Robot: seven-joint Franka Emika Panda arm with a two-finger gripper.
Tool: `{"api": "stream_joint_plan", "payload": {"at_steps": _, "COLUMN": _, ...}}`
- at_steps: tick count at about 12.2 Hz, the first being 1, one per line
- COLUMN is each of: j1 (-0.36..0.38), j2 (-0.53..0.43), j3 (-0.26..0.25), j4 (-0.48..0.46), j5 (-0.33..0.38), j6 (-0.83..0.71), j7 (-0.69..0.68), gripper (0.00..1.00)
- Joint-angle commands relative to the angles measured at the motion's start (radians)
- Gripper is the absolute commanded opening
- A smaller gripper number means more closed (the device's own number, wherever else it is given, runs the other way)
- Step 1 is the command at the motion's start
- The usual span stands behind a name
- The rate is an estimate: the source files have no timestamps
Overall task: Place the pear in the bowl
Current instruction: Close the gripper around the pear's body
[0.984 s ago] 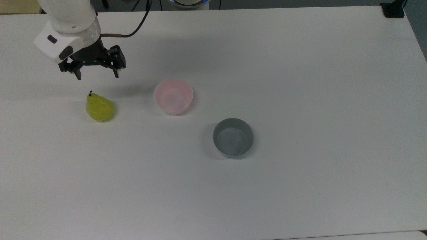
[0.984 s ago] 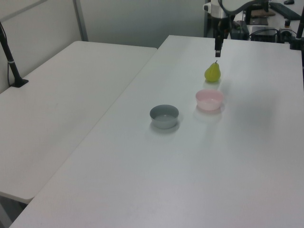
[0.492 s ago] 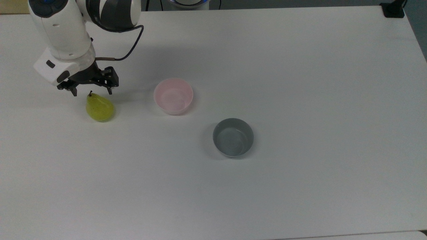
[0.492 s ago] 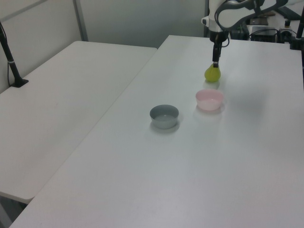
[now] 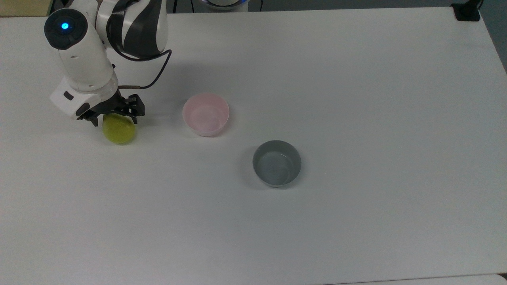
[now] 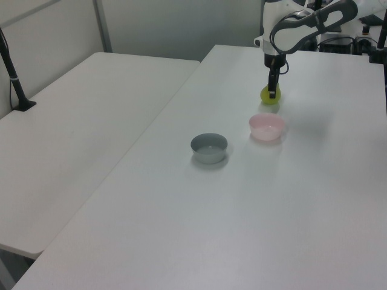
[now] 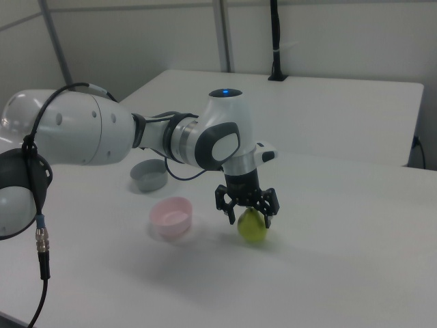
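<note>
A white surface [image 5: 356, 79] carries three loose things: one pear, one pale pink bowl and one grey bowl. One white robot arm [image 5: 85, 59] with dark joint bands reaches in at the top view's 10 o'clock, a small blue light glowing on its upper joint. Its black two-fingered hand [image 5: 115, 117] points down over the pear [image 5: 119, 132], a small glossy yellow-green fruit that stands on the surface. In the right view the hand [image 7: 247, 217] is spread open, one finger on either side of the pear's [image 7: 253, 227] narrow top, and the fingers are not pressed against it; the stem is hidden behind the hand. In the left view the hand [image 6: 272, 92] covers part of the pear [image 6: 266, 96] at the far end of the surface. The pink bowl [image 5: 205, 114], round with a smooth rim and tapered sides, sits near the pear at its 3 o'clock in the top view, and nothing lies inside it. The grey bowl [image 5: 277, 163], with straighter sides, stands well apart from the pear, at the pink bowl's 4 o'clock in the top view. A dark cable [image 5: 156, 67] loops from the arm down to the hand. No label, brand or writing can be read on anything.
</note>
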State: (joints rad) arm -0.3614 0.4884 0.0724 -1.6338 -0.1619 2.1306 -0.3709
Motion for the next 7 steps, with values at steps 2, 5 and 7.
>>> {"api": "stream_joint_plan", "payload": {"at_steps": 2, "j1": 0.012, "j2": 0.012, "j3": -0.008, "j4": -0.012, "j5": -0.013, "j6": 0.058, "j7": -0.003, "gripper": 1.0}}
{"api": "stream_joint_plan", "payload": {"at_steps": 5, "j1": 0.012, "j2": 0.022, "j3": -0.008, "j4": -0.012, "j5": -0.015, "j6": 0.058, "j7": -0.003, "gripper": 1.0}}
{"api": "stream_joint_plan", "payload": {"at_steps": 7, "j1": 0.012, "j2": 0.022, "j3": -0.008, "j4": -0.02, "j5": -0.037, "j6": 0.058, "j7": -0.003, "gripper": 0.99}}
